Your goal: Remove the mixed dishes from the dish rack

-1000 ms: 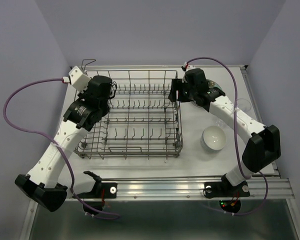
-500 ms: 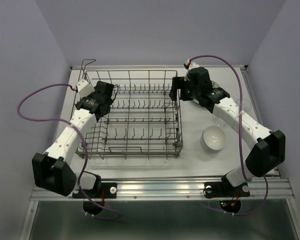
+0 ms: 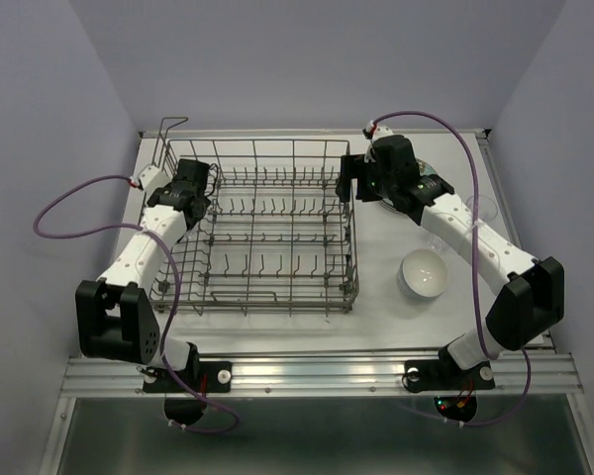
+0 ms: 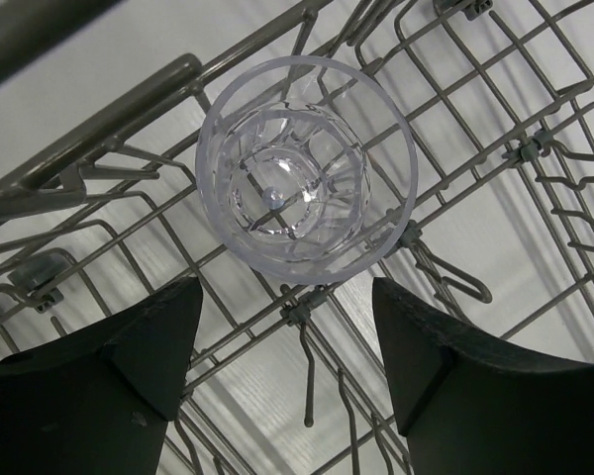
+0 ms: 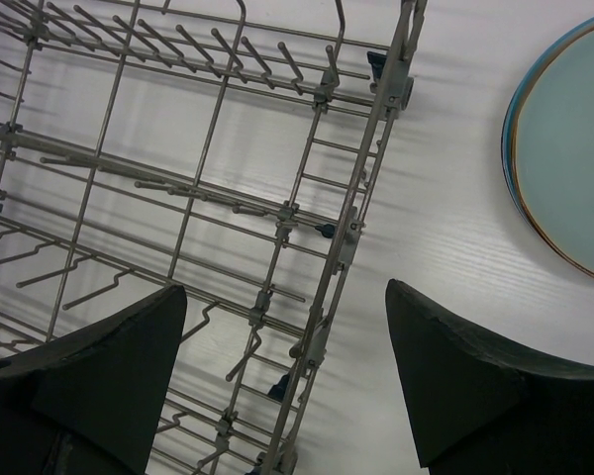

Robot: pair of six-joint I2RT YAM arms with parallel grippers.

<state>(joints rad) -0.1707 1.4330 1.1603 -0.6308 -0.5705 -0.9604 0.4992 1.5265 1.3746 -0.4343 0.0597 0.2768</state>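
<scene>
- Left claw (image 4: 287, 346) released, jaws wide, nothing between; hovering above clear textured glass (image 4: 307, 183), apart from it.
- Glass standing inside dish rack (image 4: 520, 153) at left side, about midway between front and back, mouth toward wrist camera.
- Right claw (image 5: 282, 346) released, empty, over rack's right wall.
- Pale green plate (image 5: 574, 139) and white bowl (image 3: 423, 272) out on worktop (image 5: 445, 198), right of rack.
- Step in hand, judged: lining up on the glass, the only dish visible in the rack.
- Next, likely: lower until jaws straddle glass wall, clench gently, lift straight up clear of tines; slippery, may tip.
</scene>
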